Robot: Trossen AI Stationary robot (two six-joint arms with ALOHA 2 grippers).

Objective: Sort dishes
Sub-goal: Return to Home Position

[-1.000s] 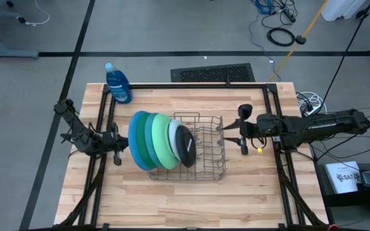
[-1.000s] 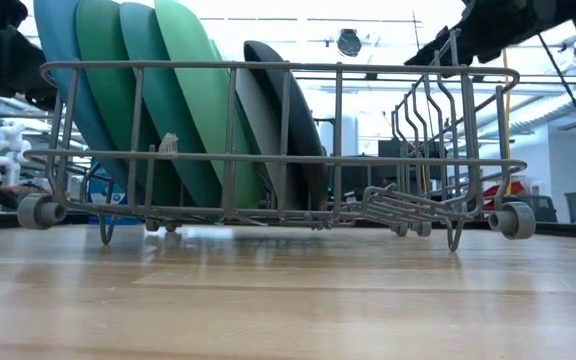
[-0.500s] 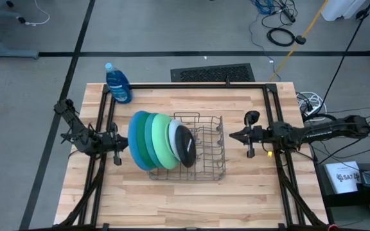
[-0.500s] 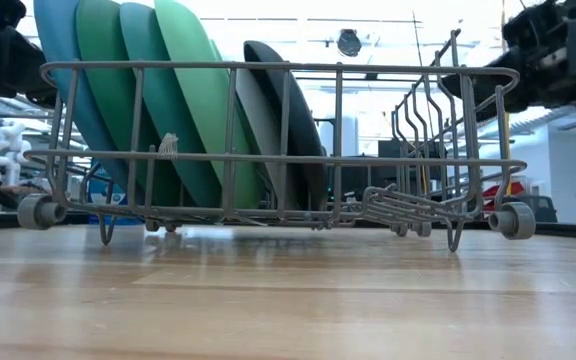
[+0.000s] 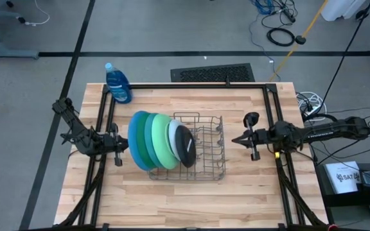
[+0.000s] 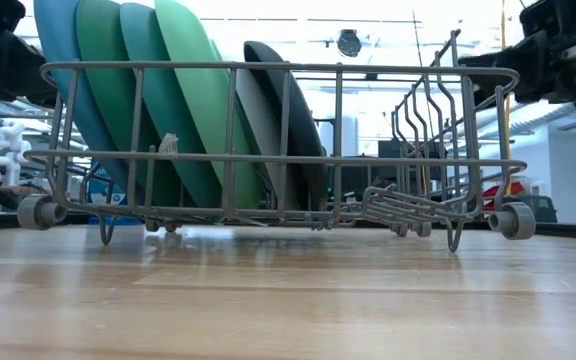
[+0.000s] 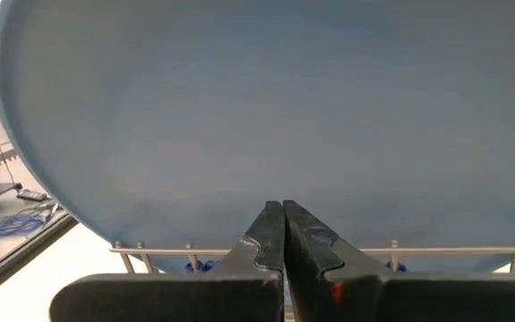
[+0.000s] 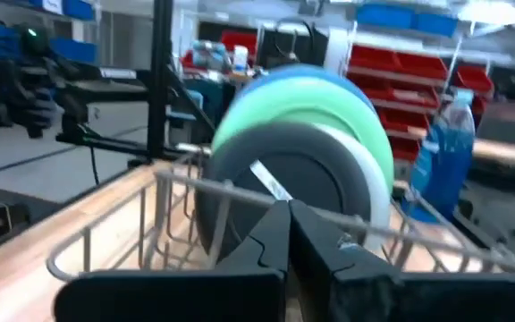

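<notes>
Several plates stand on edge in the left half of the grey wire rack [image 5: 201, 151], leaning left. From left to right they are large blue [image 5: 133, 138], dark green [image 5: 146, 138], teal, light green [image 5: 161, 146], pale blue-white [image 5: 173, 133] and small black [image 5: 185, 146]. My left gripper [image 5: 126, 145] is shut and points level at the blue plate's outer face [image 7: 266, 107]. My right gripper [image 5: 235, 138] is shut, level, a short way right of the rack, pointing at it; its wrist view shows the black plate [image 8: 266, 188] beyond the shut tips [image 8: 287, 207]. My left gripper's shut tips [image 7: 282, 210] stand right at the lower middle of the large blue plate's outer face, coming level from the table's left. I cannot tell whether they touch it.
A blue soap bottle [image 5: 118, 83] stands at the table's far left corner. Black frame rails [image 5: 191, 85] run along the far edge and both sides. The rack's right half [image 5: 214, 144] holds only wire prongs. Bare wood [image 5: 185, 199] lies near the front edge.
My right gripper has drawn back from the rack's right rim toward the table's right edge, sunk lower, tipped from slanting down to level, and shut with nothing in it. The plates and the rack have stayed put.
</notes>
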